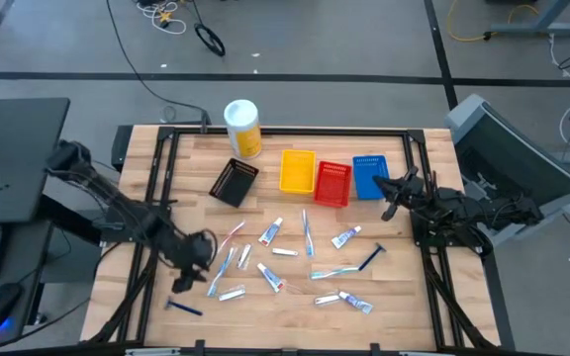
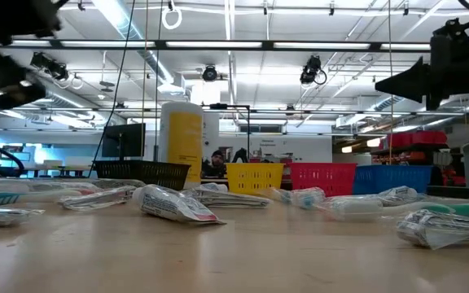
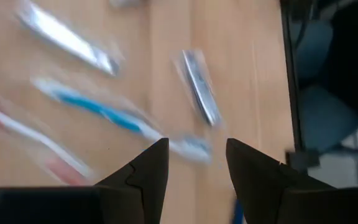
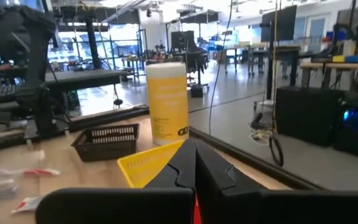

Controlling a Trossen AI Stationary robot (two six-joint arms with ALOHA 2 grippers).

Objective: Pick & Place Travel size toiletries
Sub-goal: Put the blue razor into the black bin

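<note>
Several toiletries lie flat and scattered on the wooden table: white toothpaste tubes, wrapped toothbrushes and dark blue razors. My left gripper is open and hovers over the left side of the scatter. Its fingers stand above a blue toothbrush, next to a small tube; it touches nothing. My right gripper is shut and empty, held above the table beside the blue tray.
A row of small trays stands along the far side: black, yellow, red and blue. A tall yellow canister stands behind them. A dark metal frame borders the table.
</note>
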